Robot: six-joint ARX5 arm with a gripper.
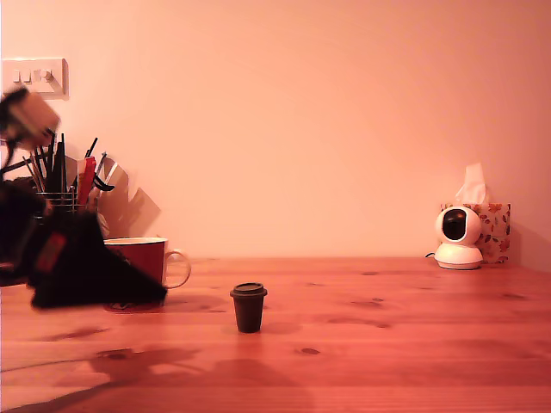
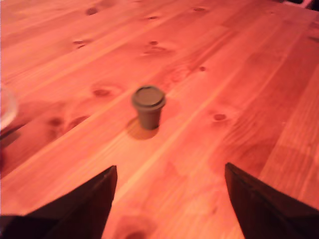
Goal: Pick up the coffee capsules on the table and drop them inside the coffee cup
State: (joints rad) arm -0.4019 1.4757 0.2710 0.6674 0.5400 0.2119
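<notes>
One miniature takeaway coffee cup [image 1: 248, 307], small and dark brown with a lid, stands upright on the pine table [image 1: 387, 344]. The red coffee cup [image 1: 148, 256] with its pale handle stands at the exterior view's left, partly hidden behind my blurred black gripper [image 1: 151, 292]. In the wrist view the miniature cup stands some way ahead of my gripper [image 2: 169, 169]. The two dark fingers [image 2: 89, 199] are spread wide apart with only bare table [image 2: 224, 74] between them. The gripper is open and holds nothing.
A wire mesh pen holder [image 1: 65, 185] full of pens stands behind the cup. At the back on the exterior view's right are a small white camera [image 1: 458, 237] and a floral tissue box [image 1: 495, 228]. A light switch [image 1: 34, 77] is on the wall.
</notes>
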